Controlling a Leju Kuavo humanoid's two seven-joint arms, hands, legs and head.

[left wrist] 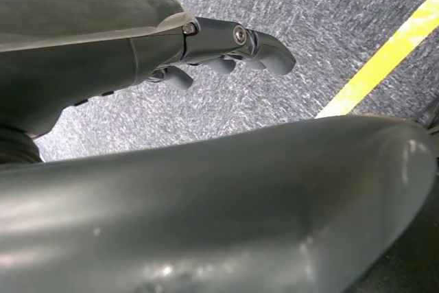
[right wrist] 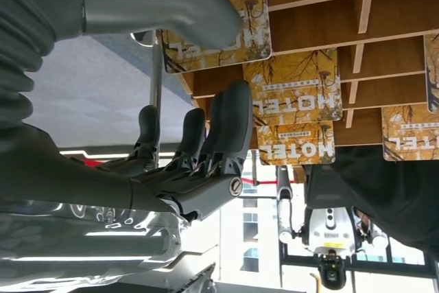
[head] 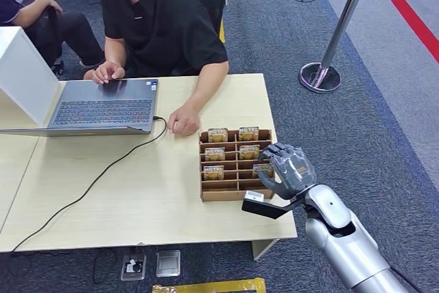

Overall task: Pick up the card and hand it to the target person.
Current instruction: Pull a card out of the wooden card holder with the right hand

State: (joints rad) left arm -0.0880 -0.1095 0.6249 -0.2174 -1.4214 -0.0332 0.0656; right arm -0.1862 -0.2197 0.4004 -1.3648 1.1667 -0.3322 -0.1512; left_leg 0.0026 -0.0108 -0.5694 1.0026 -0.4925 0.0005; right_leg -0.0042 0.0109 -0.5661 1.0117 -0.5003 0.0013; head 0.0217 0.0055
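On the pale counter in the head view, a brown slotted card rack holds several yellow hotel cards, and the right robot hand hovers at the rack's near right corner with its fingers curled downward over the last slots, holding nothing that can be seen. A person in a black shirt sits behind a grey laptop, one fist resting just beside the rack. Left wrist view: the left robot hand hangs over grey carpet (a yellow floor stripe runs nearby), fingers loosely apart and empty. Right wrist view: the dark fingers sit close to a card in its slot; actual contact cannot be told.
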